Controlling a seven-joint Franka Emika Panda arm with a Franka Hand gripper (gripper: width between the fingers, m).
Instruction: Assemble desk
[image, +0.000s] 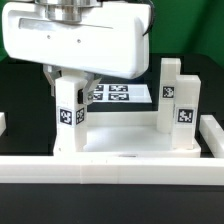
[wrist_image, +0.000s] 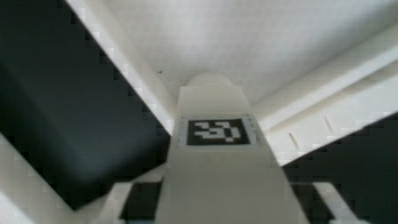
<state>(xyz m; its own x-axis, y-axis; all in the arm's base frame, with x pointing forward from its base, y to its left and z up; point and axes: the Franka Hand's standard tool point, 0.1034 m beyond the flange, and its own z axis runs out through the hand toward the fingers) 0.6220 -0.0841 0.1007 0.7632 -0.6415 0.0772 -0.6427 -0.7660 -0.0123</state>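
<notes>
Starting at the exterior view's left, we see a short white bar end at the frame edge, lying on the black table. Next comes the gripper, hanging below the arm's large white housing, its fingers clamped on the upper part of a leg block from both sides. This leg stands upright at the near left corner of the tabletop, its tag facing us. Whether its foot is fully seated in the corner socket we cannot tell, since the tabletop's rim hides the joint.

Behind the leg, in the middle, the marker board lies flat on the table, partly hidden by the gripper. The tabletop itself lies rim up, just behind the long white border bar that runs across the front.

Further right, two more legs stand upright at the tabletop's right side: the far one and, just in front of it, the near one, each showing a tag. At the right edge another bar borders the scene.

In the wrist view, the held leg fills the centre with its tag toward the camera, the finger pads pressed against its two sides, and the tabletop's rim beyond.
</notes>
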